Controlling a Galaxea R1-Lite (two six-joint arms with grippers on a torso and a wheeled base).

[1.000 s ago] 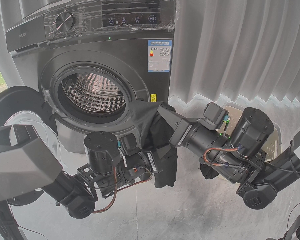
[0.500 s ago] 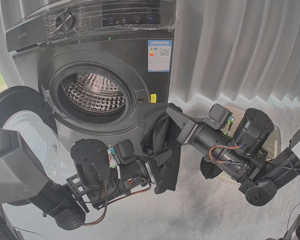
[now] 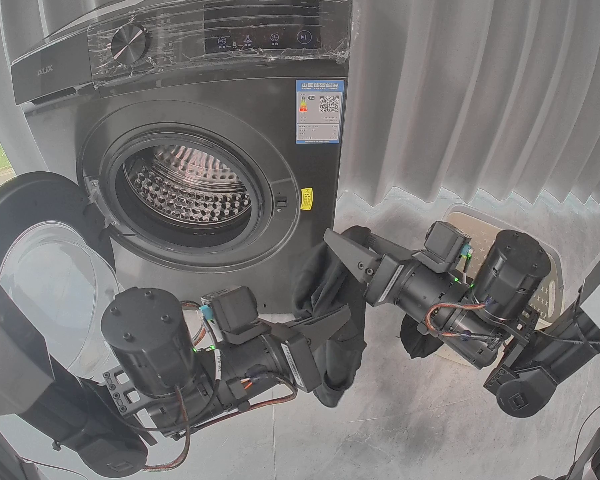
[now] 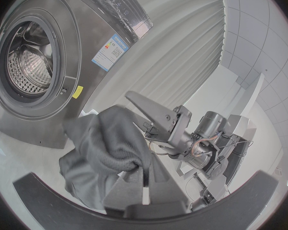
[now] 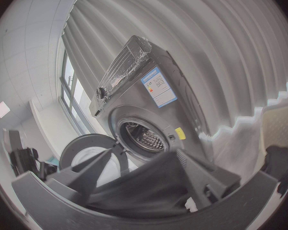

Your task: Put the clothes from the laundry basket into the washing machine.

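When reading positions, take the washing machine [image 3: 313,168] as the reference. Stands with door [image 3: 40,208] swung wide open at its left side, exposing the perforated steel drum [image 3: 187,191].

Locate the dark garment [image 3: 343,361] in front of the washing machine's lower right front corner, just right of and below the door opening, outside the drum. Hangs bunched above the floor [image 3: 393,435], with folds drooping downward.

Find the left gripper [image 3: 340,316] in front of the washing machine, below the door opening, pointing toward the machine's right side. Presses fingers [image 4: 131,184] together on a fold of the dark garment, with cloth pinched in the narrow slit between them.

Find the right gripper [image 3: 337,251] at the washing machine's right front edge, just above the left gripper. Holds fingers [image 5: 86,173] spread wide, not clamped on anything; dark garment slack in the gap between them.

Locate the laundry basket [image 3: 547,281] on the floor to the right of the washing machine, against the curtain [image 3: 480,101], partly hidden behind the right arm. Carries a second dark cloth [image 3: 415,341] at the rim nearest the washing machine.
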